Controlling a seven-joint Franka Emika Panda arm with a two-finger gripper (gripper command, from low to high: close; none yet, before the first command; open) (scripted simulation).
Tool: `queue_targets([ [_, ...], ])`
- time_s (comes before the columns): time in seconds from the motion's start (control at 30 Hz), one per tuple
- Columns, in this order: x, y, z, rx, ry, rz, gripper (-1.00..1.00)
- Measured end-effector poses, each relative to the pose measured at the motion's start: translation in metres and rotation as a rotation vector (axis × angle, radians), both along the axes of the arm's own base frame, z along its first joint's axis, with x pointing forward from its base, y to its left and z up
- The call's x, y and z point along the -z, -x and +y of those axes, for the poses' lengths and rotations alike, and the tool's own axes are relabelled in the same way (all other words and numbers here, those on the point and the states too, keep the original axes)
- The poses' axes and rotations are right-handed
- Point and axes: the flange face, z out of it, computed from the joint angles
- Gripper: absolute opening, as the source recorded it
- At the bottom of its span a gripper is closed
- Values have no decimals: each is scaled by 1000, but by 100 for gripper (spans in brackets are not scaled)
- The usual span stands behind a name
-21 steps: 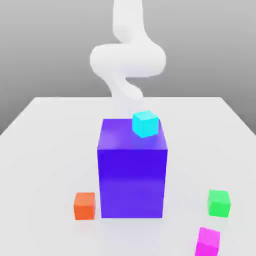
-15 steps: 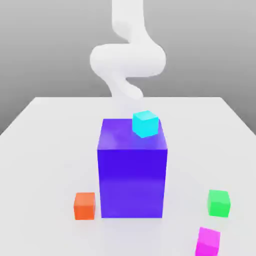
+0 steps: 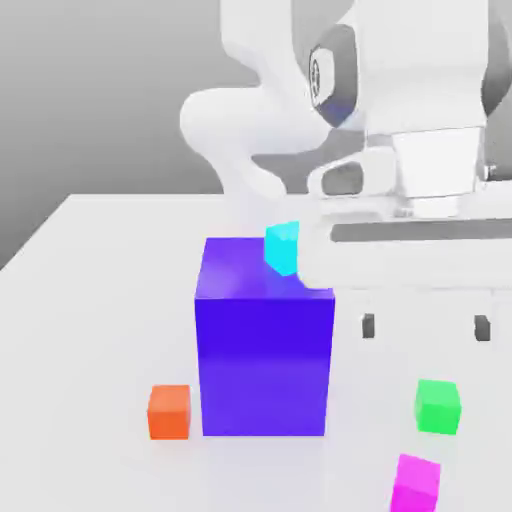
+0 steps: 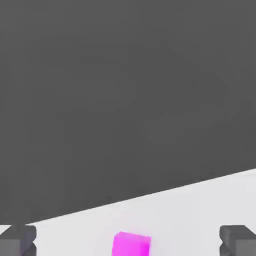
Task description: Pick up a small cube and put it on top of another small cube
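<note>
Claw arrives over the pink cube, nothing gripped yet

Claw (image 3: 425,327) now hangs in front of the scene on the exterior view's right; a moment ago we saw just the arm's white body behind the big blue block (image 3: 265,350). Its fingers (image 3: 369,325) stand wide apart with nothing between them, so we call it released. In the hand view the fingers (image 4: 18,240) sit at both edges of the picture with the pink cube (image 4: 131,245) roughly midway between them, further off.

Pink cube (image 3: 415,482) lies on the worktop (image 3: 90,300) near the front, on the exterior view's right, in the same spot as before. Green cube (image 3: 438,406) sits just behind it, near but apart, also unmoved. Cyan cube (image 3: 282,249) rests on top of the blue block, partly covered by the hand. Orange cube (image 3: 169,411) stands beside the block on the exterior view's left.

We judge this as the approach step: the hand has swung in and lined up over the pink cube, but the pick is not yet made. Next comes a descent onto it, and the green cube close by leaves little room for a finger.
</note>
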Motion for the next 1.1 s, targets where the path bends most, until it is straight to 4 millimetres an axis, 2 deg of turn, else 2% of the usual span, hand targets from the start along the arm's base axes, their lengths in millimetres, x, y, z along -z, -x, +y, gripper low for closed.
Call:
queue_targets([
  [0.2,111,19,27,79,40,150,0],
  [0.37,185,26,33,95,54,181,0],
  [0.4,195,27,33,96,54,181,-100],
  [0.57,195,26,33,96,53,180,-100],
  [0.6,200,27,33,96,53,180,-100],
  [0.63,196,27,33,96,53,180,-100],
  [0.77,150,26,33,96,54,180,-100],
  [0.8,139,31,37,80,52,181,-100],
  [1.0,97,113,84,-194,62,178,-100],
  [1.07,88,147,101,-308,82,169,-100],
  [1.1,92,153,103,-331,88,167,-100],
])
